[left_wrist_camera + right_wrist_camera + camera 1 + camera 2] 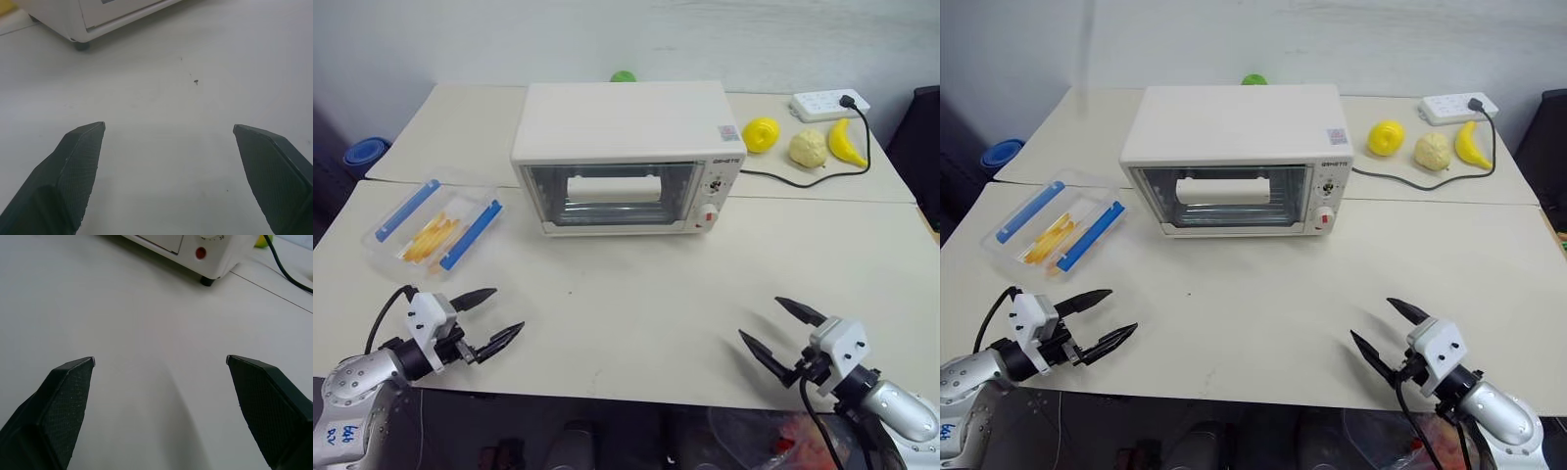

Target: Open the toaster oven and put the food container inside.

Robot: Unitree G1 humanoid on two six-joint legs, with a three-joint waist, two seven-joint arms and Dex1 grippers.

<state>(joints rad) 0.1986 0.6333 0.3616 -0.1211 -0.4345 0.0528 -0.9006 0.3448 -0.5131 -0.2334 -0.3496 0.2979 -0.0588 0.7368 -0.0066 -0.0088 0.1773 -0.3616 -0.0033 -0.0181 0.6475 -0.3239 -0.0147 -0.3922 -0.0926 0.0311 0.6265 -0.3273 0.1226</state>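
Black pointed fingers (475, 297) are carried on white blocks; silver forearms are trailed by black cables (386, 313).

The toaster oven (628, 157) is showing a smooth cream-white painted shell with a soft sheen and a glossy glass door that is reflecting light, while the food container (434, 228) at its 9 o'clock is looking like clear, shiny plastic with opaque blue plastic clips. The counter (636, 304) is presenting a matt, smooth off-white top. The fingers of the left tool (168, 129) and the right tool (160, 360) are appearing as matt black plastic with a fine grainy texture.
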